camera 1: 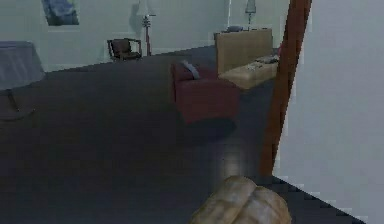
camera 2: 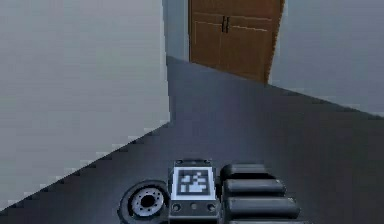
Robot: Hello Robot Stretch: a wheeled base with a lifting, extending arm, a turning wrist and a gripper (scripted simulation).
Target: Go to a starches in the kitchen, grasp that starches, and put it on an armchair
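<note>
Brown crusty lump (camera 1: pixel 245 203), bottom centre, likely a light, squashy loaf: take it across its middle; gripper (camera 2: pixel 148 203) finger state cannot be told.

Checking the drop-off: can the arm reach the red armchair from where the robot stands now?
Probably not yet: the red armchair stands ahead across bare dark floor, whereas the arm side view shows a grey wall and a wooden door. The floor between looks free.

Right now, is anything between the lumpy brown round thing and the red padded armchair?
Nothing visible: only bare dark floor lies between the lumpy brown round thing and the red padded armchair.
</note>
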